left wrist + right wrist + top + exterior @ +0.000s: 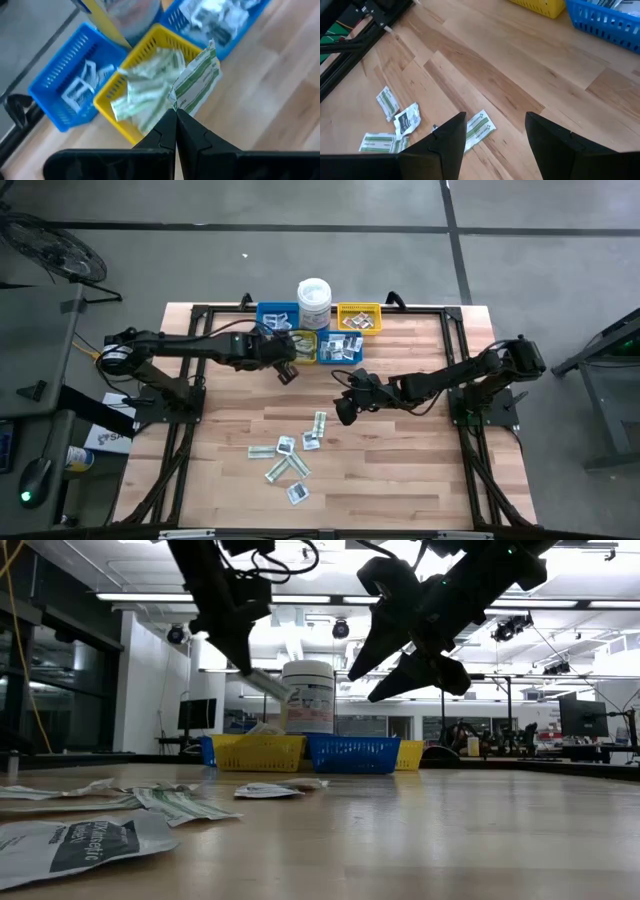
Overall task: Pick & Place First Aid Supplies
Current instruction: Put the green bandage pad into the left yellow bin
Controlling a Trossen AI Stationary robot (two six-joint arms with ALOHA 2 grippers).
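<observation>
Already your left pincer was clenched on one green-and-white strip packet, holding it just above the near rim of the yellow bin, which held more green strips. That bin sat between two blue bins holding white square packets, with the white lidded tub just behind. To finish the drop well, you likely needed to carry the strip further over the yellow bin's middle before letting go, since it hung close to the edge and could slide out onto the counter. Your right pincer stood released, with nothing between its fingers, above a green-and-white strip lying flat, well apart from the yellow bin. Other loose packets lay scattered near it; a straight descent onto one strip would avoid catching two.
</observation>
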